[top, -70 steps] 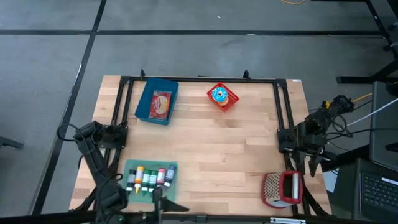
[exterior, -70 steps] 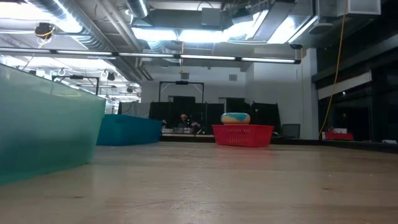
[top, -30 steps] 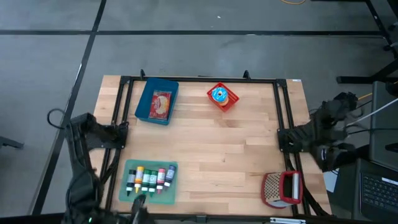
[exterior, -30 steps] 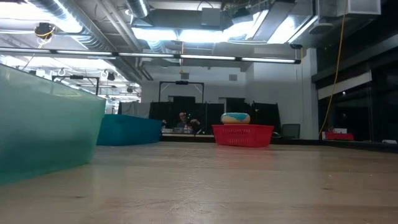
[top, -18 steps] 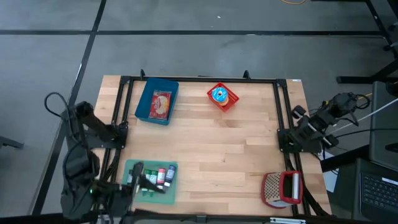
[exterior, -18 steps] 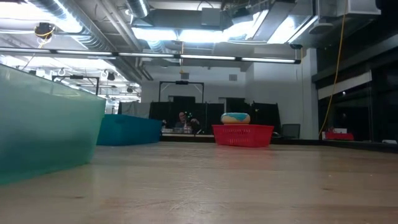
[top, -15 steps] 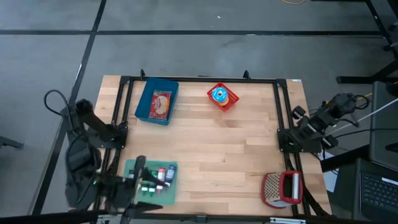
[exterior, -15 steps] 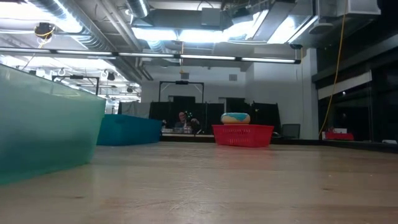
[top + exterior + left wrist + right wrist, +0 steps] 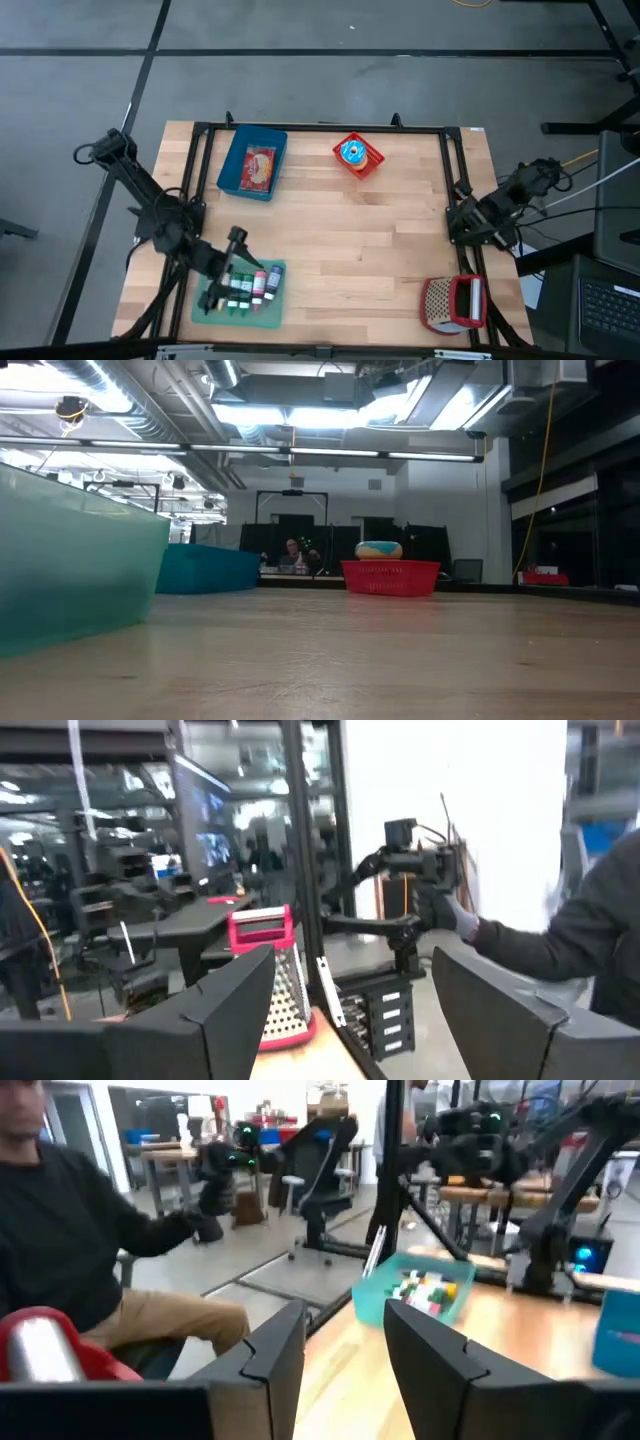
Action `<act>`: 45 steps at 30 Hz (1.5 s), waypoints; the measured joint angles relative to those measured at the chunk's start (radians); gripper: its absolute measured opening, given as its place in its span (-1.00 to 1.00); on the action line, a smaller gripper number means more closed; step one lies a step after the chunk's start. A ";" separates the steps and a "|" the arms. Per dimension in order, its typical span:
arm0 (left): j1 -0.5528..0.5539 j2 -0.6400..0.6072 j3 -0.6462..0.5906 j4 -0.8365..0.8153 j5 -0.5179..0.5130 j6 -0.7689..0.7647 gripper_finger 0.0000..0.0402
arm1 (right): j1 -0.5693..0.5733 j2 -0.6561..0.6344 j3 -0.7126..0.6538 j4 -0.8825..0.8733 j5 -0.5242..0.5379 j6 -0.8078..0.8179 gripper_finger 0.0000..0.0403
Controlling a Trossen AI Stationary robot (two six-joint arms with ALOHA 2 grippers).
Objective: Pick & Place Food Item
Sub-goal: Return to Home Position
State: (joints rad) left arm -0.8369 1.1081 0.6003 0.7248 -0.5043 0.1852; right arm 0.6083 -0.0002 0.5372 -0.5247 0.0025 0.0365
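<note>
Food coloring bottles [image 9: 255, 285] lie side by side in a row inside the green bin [image 9: 260, 318], on the left arm's side of the worktop [image 9: 380, 250], close to the low camera. The left arm hides part of the row. Job looks done bar parking the arms.

The bottles are prob. light: small plastic, smooth round bodies, narrow caps. They should be stiff enough for a firm pinch, a bit slippery, not fragile. Best hold would be across the body mid-length, not the cap. Packed this tight, there is little room for fingers btw neighbours, so an end bottle would be easiest.

Left end effector [image 9: 355, 960] hovers over the bin's far rim, jaws wide apart, nothing in them. Right end effector [image 9: 345, 1310] sits at the worktop's right edge, well apart from the bin, fingers parted, also empty.

Worktop is flat pale wood planks w/ a black frame [image 9: 320, 128] round it. Also on it:
- Blue bin [image 9: 230, 165] w/ a red packet [image 9: 260, 165], far left.
- Red basket [image 9: 370, 165] w/ a round blue-topped item [image 9: 352, 152], far centre.
- Grater [image 9: 452, 303] w/ red handle, near right.

Room beyond is a lab w/ desks, monitors, chairs. A person [image 9: 70, 1220] in a dark top sits past the worktop in the right wrist view. A dark sleeve [image 9: 590, 940] shows in the left wrist view.
</note>
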 joint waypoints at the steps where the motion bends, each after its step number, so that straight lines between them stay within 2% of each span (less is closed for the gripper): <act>1: -0.008 -0.019 -0.081 0.094 -0.006 0.002 0.33 | 0.000 0.000 -0.018 0.007 -0.005 -0.005 -0.30; 4: -0.038 -0.040 -0.269 0.301 -0.041 0.021 0.33 | 0.000 0.000 -0.070 0.121 -0.040 -0.030 -0.30; 7: -0.068 -0.044 -0.369 0.415 -0.121 0.027 0.33 | 0.000 0.000 -0.138 0.187 -0.051 -0.017 -0.30; 13: -0.107 -0.044 -0.493 0.424 -0.202 -0.032 0.33 | 0.000 0.000 -0.310 0.377 -0.042 0.009 -0.30; 18: -0.110 -0.042 -0.593 0.420 -0.178 -0.152 0.33 | 0.000 0.000 -0.379 0.425 -0.009 0.033 -0.30; 21: -0.110 -0.047 -0.592 0.326 -0.194 -0.187 0.33 | 0.000 0.000 -0.381 0.401 -0.009 0.031 -0.30; 29: -0.111 -0.049 -0.592 0.243 -0.185 -0.212 0.33 | 0.000 0.000 -0.384 0.287 0.037 0.030 -0.30; 34: -0.111 -0.077 -0.592 0.206 -0.199 -0.275 0.33 | 0.000 0.000 -0.383 0.381 -0.069 -0.046 -0.30; 37: -0.111 -0.184 -0.592 0.276 -0.171 -0.149 0.33 | 0.000 0.000 -0.378 0.398 -0.064 -0.047 -0.30; 39: -0.120 -0.299 -0.592 0.252 -0.131 -0.055 0.33 | 0.000 0.000 -0.372 0.398 -0.063 -0.046 -0.30; 43: -0.161 -0.615 -0.592 -0.065 -0.234 -0.077 0.33 | 0.000 0.000 -0.367 0.407 -0.064 -0.015 -0.30; 45: -0.183 -0.783 -0.592 -0.223 -0.247 -0.106 0.33 | 0.000 0.000 -0.367 0.407 -0.063 -0.009 -0.30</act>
State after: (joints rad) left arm -1.0200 0.3253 0.0084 0.5016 -0.7509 0.0797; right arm 0.6079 -0.0006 0.1699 -0.1179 -0.0608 0.0278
